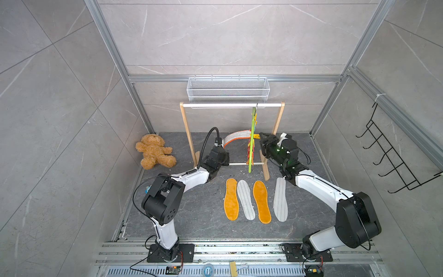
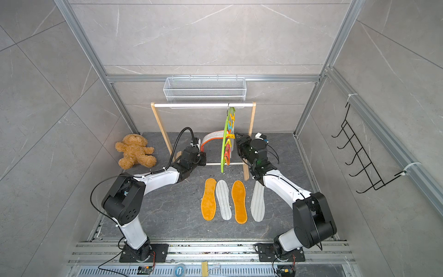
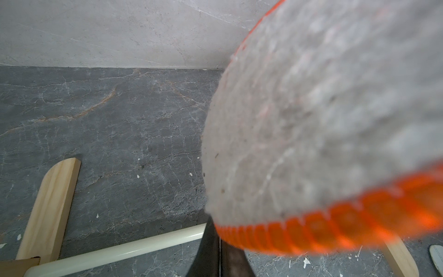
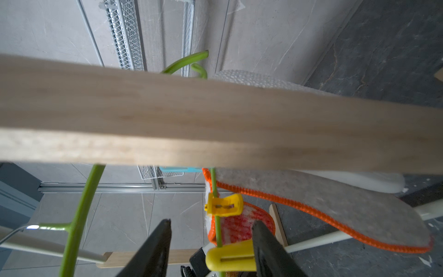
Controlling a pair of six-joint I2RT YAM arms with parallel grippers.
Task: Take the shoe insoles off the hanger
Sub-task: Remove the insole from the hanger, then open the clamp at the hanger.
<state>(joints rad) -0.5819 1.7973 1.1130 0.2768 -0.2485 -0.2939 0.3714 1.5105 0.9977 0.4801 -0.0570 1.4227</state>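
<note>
**A:** Where's the robot at with the insoles?

**B:** About halfway, I'd say. Four are already flat on the surface (image 1: 191,215): two orange fuzzy insoles (image 1: 231,199) and two striped insoles (image 1: 246,200). The lime-green hanger (image 1: 250,165) hangs on the wooden rail frame (image 1: 189,134) with more clipped to it. The grey felt insole (image 1: 236,138) arcs from the hanger to the left tool (image 3: 219,242), which is clenched on its free end.

**A:** And the right tool?

**B:** The right tool (image 4: 212,221) is partly spread, with its jaws either side of a yellow clip (image 4: 230,260) and one finger touching it. The next move is probably to squeeze the clip while the left pulls. Can't tell if that's the clip pinning it, though.
</note>
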